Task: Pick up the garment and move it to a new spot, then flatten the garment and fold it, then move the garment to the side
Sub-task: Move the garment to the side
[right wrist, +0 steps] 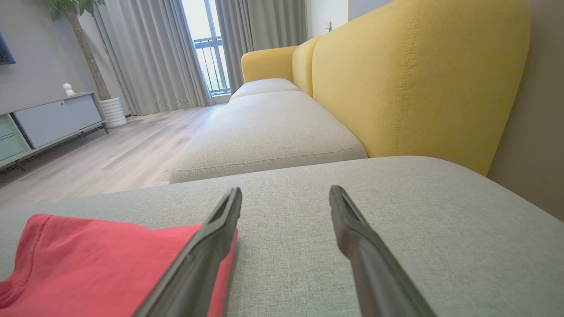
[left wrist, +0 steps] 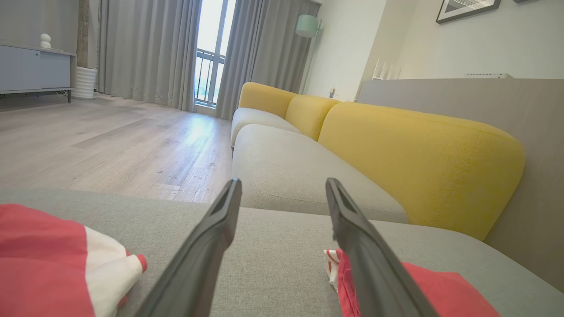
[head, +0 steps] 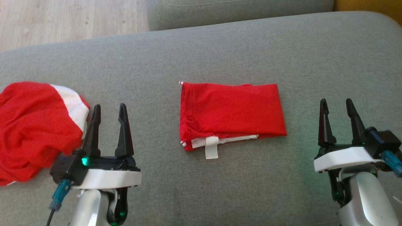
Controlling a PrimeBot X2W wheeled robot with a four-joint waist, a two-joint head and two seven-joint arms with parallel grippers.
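Observation:
A red garment (head: 230, 114) lies folded into a flat rectangle at the middle of the grey sofa seat (head: 220, 50), a white label showing at its near edge. Its corner shows in the left wrist view (left wrist: 445, 293) and its right end in the right wrist view (right wrist: 101, 259). My left gripper (head: 108, 110) hovers open to its left, nothing between the fingers. My right gripper (head: 337, 104) stands open to the garment's right, apart from it. In each wrist view the two dark fingers are spread wide, left gripper (left wrist: 282, 185), right gripper (right wrist: 285, 193).
A second red and white garment (head: 34, 125) lies crumpled at the seat's left edge, beside my left gripper, also seen as a heap (left wrist: 57, 264). Yellow backrest cushions (right wrist: 410, 75) rise on the right. Wooden floor (left wrist: 110, 141) lies beyond the seat's far edge.

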